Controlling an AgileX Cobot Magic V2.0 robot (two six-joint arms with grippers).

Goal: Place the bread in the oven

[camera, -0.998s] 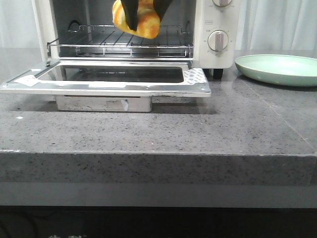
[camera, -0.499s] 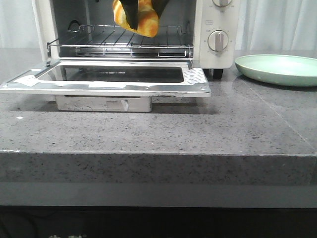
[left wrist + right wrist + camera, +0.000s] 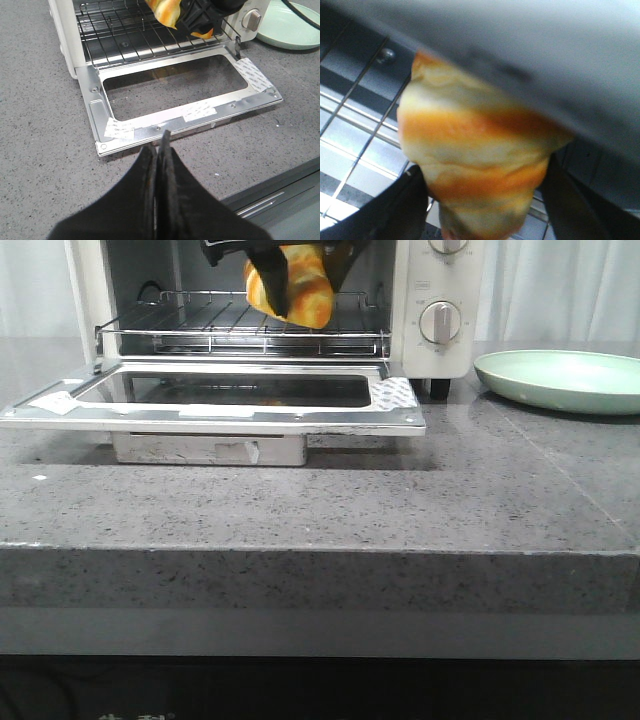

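The white oven (image 3: 440, 280) stands at the back with its glass door (image 3: 215, 400) folded down flat and its wire rack (image 3: 200, 325) showing. My right gripper (image 3: 300, 285) is shut on the bread (image 3: 300, 290), a golden-orange striped roll, and holds it just above the rack inside the oven's mouth. The bread fills the right wrist view (image 3: 475, 160), with black fingers on either side. It also shows in the left wrist view (image 3: 167, 10). My left gripper (image 3: 159, 142) is shut and empty, over the counter in front of the door.
A pale green plate (image 3: 560, 380) sits on the grey stone counter (image 3: 400, 500) to the right of the oven. The open door juts out toward the counter's front edge. The oven's dials (image 3: 440, 322) are on its right panel.
My right gripper has carried the bread to the right and deeper into the oven mouth, lower toward the rack. The left gripper has not visibly moved.
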